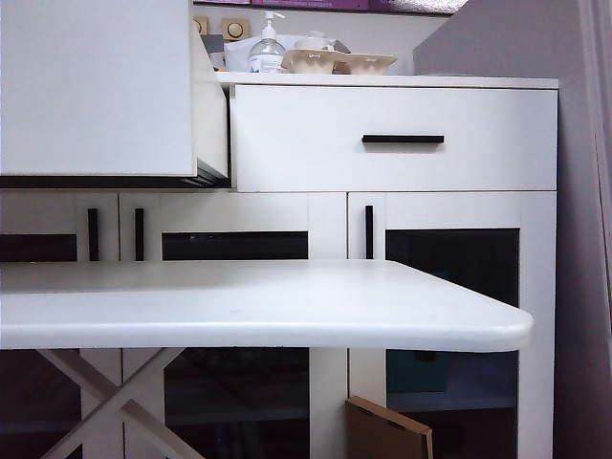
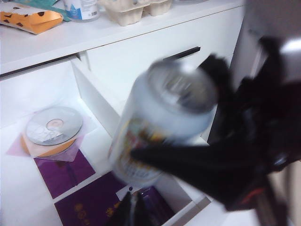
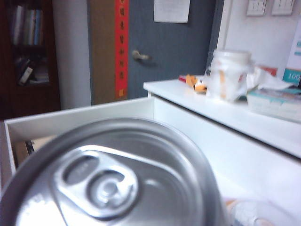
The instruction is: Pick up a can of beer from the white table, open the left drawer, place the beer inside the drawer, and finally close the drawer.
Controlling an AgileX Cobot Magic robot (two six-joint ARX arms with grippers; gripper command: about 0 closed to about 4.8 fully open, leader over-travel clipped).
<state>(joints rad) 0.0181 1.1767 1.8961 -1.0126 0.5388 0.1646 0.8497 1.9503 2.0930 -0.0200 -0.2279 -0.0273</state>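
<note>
Beer can point(image 2: 160, 127) clamped in right fingers point(image 2: 188, 165) above open left drawer point(image 2: 96, 101); left fingers point(image 2: 128, 213) together nearby.

The right gripper point(image 2: 188, 160) was clamped shut on the can of beer point(image 2: 160, 122), its black fingers point(image 2: 178, 162) wrapped across the lower body of the tilted can, above the pulled-out left drawer point(image 2: 28, 155). The right gripper showed in the left wrist view; its wrist camera looked across the can's top from very close. Neither arm appeared in the exterior view.
</note>
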